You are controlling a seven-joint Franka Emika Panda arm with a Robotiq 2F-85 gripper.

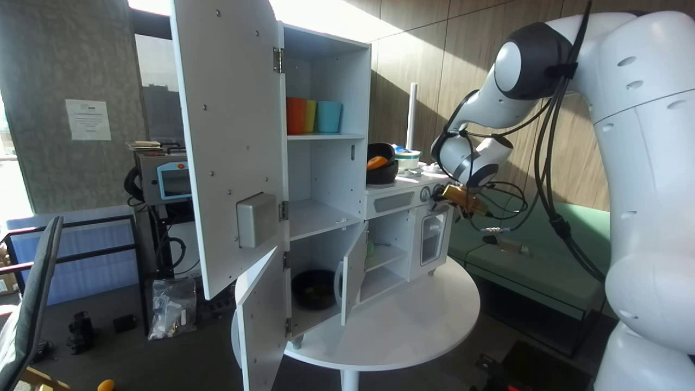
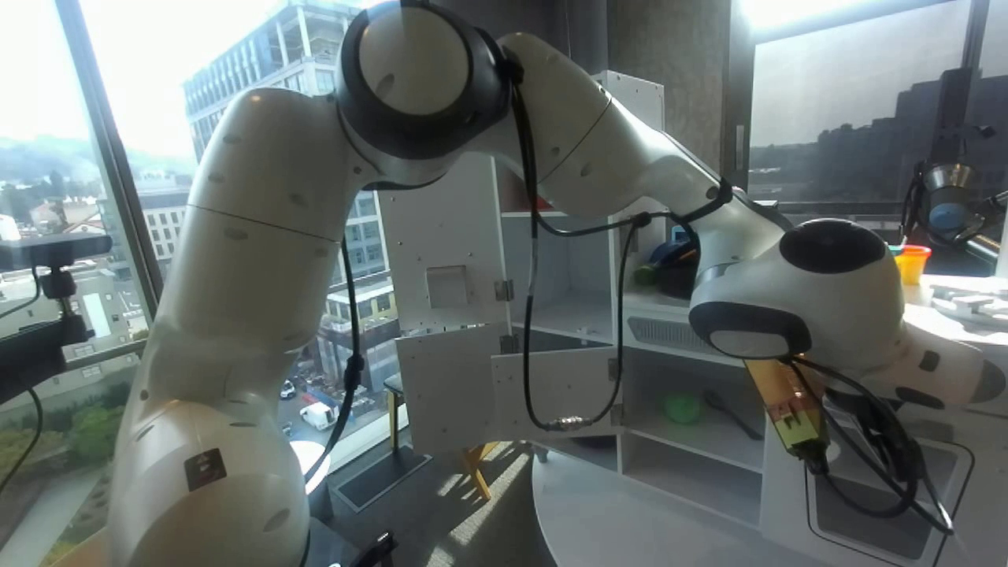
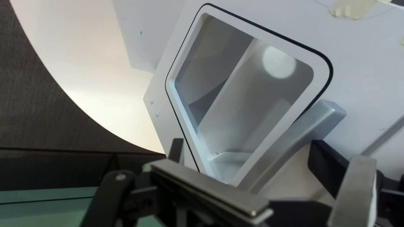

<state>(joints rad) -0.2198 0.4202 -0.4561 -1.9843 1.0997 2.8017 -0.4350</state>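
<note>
Grey handle [image 3: 290, 145] in the wrist view: a bar slanting along one edge of the window [image 3: 268, 107] in a white toy oven door [image 3: 320, 64]. The gripper [image 3: 249, 154] has its jaws spread wide with nothing pinched, and the handle runs between its two fingers [image 3: 352, 189]. The handle's lower end passes out of sight behind the finger at picture left; its upper end is just beside the dark tip at picture right, and whether they touch cannot be told. Judging from this, a sure hold calls for centring the handle between the pads and turning the gripper square to its slant before squeezing, keeping both tips clear of the door.

In an exterior view, a white toy kitchen [image 1: 355, 179] stands on a round table [image 1: 429, 331]. The robot arm [image 1: 646, 179] arches over from the right, with the gripper just in front of the oven door's top, near the knobs [image 1: 425, 194]; the handle cannot be made out there. Open cabinet doors [image 1: 231, 152] show cups [image 1: 329, 117] in orange, yellow and blue above a dark bowl [image 1: 314, 290].

In an exterior view where the arm looms large, its wrist [image 2: 835, 307] hides the fingertips; a green bowl [image 2: 682, 407] sits on a shelf [image 2: 669, 433] beside the oven door.
</note>
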